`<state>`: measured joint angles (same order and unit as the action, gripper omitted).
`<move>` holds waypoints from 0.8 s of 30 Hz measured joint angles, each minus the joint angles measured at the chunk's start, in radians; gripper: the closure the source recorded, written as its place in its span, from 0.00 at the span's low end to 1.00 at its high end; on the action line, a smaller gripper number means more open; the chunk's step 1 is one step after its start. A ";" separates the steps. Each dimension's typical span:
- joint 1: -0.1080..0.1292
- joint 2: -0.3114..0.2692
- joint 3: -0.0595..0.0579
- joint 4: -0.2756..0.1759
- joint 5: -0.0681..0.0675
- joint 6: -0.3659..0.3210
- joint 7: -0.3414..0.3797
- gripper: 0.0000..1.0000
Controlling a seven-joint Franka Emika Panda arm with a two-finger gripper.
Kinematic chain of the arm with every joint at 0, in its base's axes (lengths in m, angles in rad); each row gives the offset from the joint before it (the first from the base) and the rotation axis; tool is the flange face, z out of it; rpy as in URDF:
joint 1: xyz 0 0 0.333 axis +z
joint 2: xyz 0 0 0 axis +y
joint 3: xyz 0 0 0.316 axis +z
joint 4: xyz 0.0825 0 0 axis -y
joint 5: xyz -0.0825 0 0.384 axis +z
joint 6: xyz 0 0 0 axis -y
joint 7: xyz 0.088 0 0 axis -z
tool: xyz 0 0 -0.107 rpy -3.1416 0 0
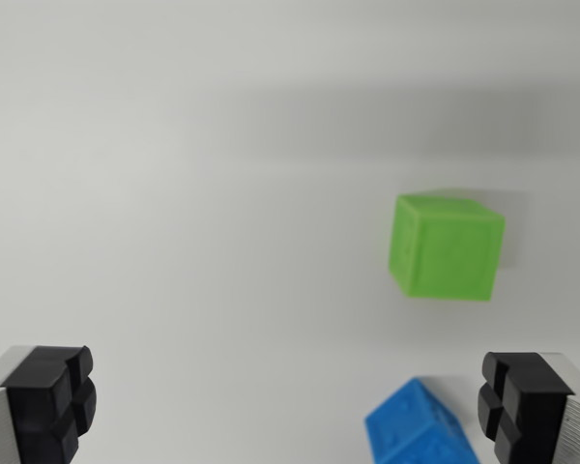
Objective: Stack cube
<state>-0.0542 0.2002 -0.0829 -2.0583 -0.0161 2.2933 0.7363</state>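
The wrist view is showing 2 cubes in all. 1 green cube (446, 247) is sitting at about 3 o'clock from the middle of the picture, whole and clear of the edges. 1 blue cube (418, 431) is lying at about 5 o'clock, with the bottom edge cutting it off, so only part of it is showing. The 2 cubes are lying apart, not touching. 2 black fingertip pads are showing: 1 pad (50, 401) is sitting at about 8 o'clock and 1 pad (518, 401) at about 4 o'clock. 1 pale, plain surface (193, 193) is lying under everything.
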 joint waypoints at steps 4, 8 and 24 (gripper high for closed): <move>-0.012 0.015 -0.002 -0.014 0.006 0.026 -0.018 0.00; -0.023 0.031 -0.004 -0.024 0.011 0.049 -0.035 0.00; -0.078 0.112 -0.007 -0.058 0.036 0.152 -0.113 0.00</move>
<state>-0.1319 0.3121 -0.0899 -2.1164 0.0196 2.4453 0.6231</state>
